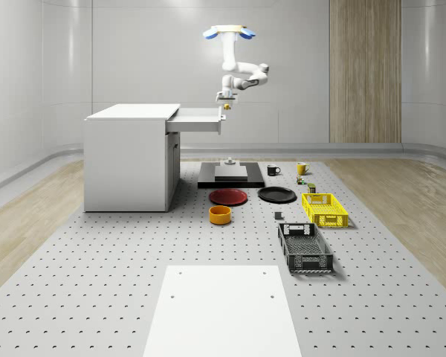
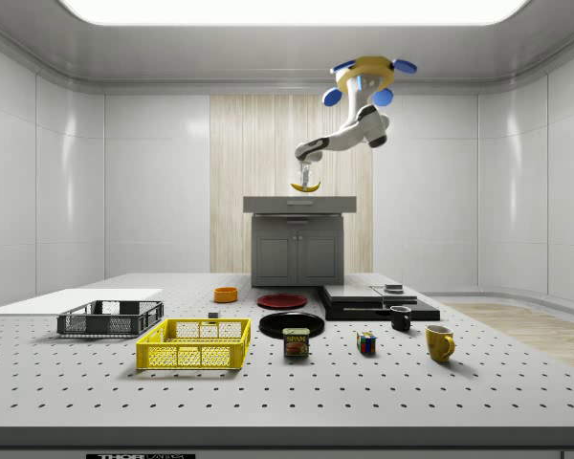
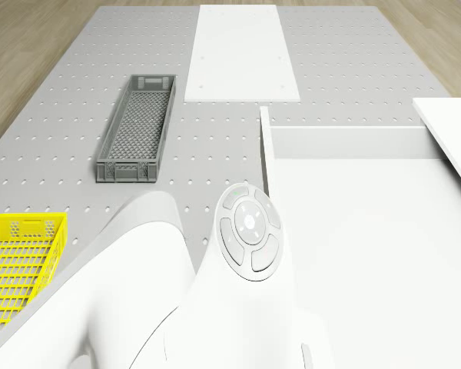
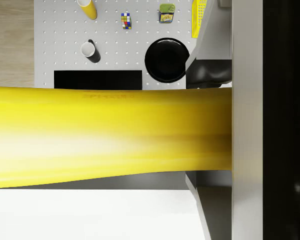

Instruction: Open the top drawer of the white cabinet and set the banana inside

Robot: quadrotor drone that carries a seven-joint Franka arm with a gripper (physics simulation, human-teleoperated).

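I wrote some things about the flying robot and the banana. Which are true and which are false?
1. The gripper holds the banana. True.
2. The top drawer of the white cabinet is closed. False: it is pulled out.
3. The drone rests on the floor. False: it hovers beside the cabinet, by the drawer's front.
4. The banana already lies in the drawer. False: it hangs in the gripper at the drawer's front edge.
5. The yellow crate sits on the table. True.

Your drone (image 1: pixel 229 32) hovering high, arm (image 1: pixel 241 75) hanging below it, elbow bent out to the whole-scene view's right, wrist folded back and pointing down, gripper (image 1: pixel 227 105) with fingers clamped, one finger (image 4: pixel 247 120) edge-on in your wrist view
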